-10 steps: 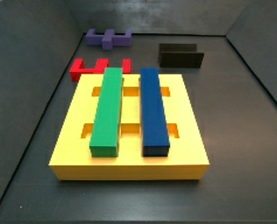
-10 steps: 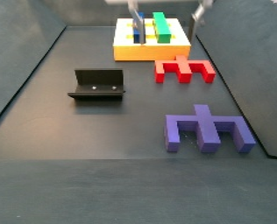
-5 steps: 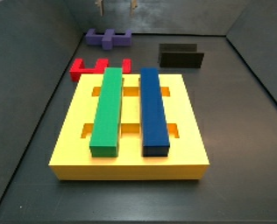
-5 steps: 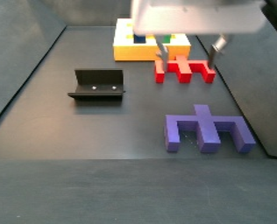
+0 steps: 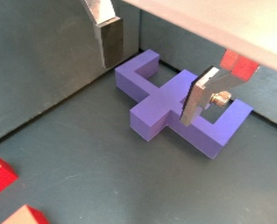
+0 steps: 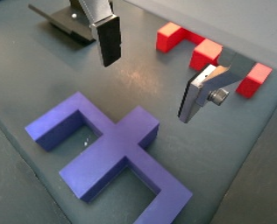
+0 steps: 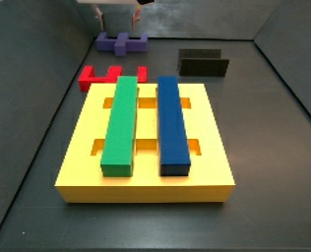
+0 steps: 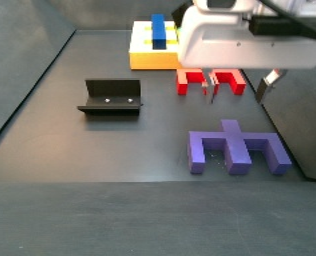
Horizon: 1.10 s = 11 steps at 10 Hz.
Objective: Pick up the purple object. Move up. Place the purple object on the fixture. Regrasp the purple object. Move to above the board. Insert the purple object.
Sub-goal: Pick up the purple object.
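Note:
The purple object (image 8: 237,149) lies flat on the dark floor, a cross-shaped block with prongs; it also shows far back in a side view (image 7: 121,42). My gripper (image 8: 238,90) hangs open above it, between it and the red block. In both wrist views the purple object (image 5: 174,107) (image 6: 110,158) sits beneath the spread fingers (image 5: 110,40) (image 6: 197,94), untouched, and the gripper (image 6: 152,70) has nothing between its pads. The black fixture (image 8: 111,97) (image 7: 205,63) stands empty. The yellow board (image 7: 152,157) carries a green bar (image 7: 120,118) and a blue bar (image 7: 173,123).
A red pronged block (image 8: 210,80) (image 6: 209,54) lies between the board and the purple object, just behind the gripper. Dark walls enclose the floor, and one wall runs close beside the purple object (image 5: 47,79).
The gripper has moved a short way sideways towards the purple object and come lower. No piece has moved.

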{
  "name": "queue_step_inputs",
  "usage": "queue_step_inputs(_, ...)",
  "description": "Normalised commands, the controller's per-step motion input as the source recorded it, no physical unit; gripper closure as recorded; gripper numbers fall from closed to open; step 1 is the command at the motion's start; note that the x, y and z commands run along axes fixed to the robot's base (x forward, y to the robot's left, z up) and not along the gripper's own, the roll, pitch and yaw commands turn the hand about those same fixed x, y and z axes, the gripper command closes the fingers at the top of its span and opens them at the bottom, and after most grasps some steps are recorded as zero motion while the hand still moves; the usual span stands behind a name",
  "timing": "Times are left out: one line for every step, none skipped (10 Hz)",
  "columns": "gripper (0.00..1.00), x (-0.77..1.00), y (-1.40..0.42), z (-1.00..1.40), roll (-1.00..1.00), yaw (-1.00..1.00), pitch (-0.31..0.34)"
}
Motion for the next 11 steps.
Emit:
queue_step_inputs(0.0, 0.0, 0.09, -0.52, -0.05, 0.0, -0.079)
queue_step_inputs(0.0, -0.01, 0.1, -0.51, -0.06, 0.0, -0.077)
queue_step_inputs(0.0, -0.04, 0.12, -0.5, -0.08, 0.0, -0.081)
queue_step_inputs(0.0, -0.1, 0.16, -0.47, -0.12, -0.04, -0.096)
queue_step_inputs(0.0, -0.04, 0.13, -0.43, -0.15, -0.04, -0.094)
queue_step_inputs(0.0, -0.01, 0.11, -0.41, -0.18, -0.04, -0.1)
queue_step_inputs(0.0, 0.0, 0.08, -0.38, -0.19, -0.02, -0.099)
queue_step_inputs(0.0, 0.0, 0.06, -0.36, -0.2, -0.01, -0.096)
queue_step_inputs(0.0, 0.0, 0.09, -0.37, -0.17, -0.03, -0.09)
queue_step_inputs(0.0, 0.0, 0.09, -0.12, -0.14, -0.03, -0.027)
queue_step_inputs(0.0, 0.0, 0.0, 0.0, 0.0, 0.0, 0.0)
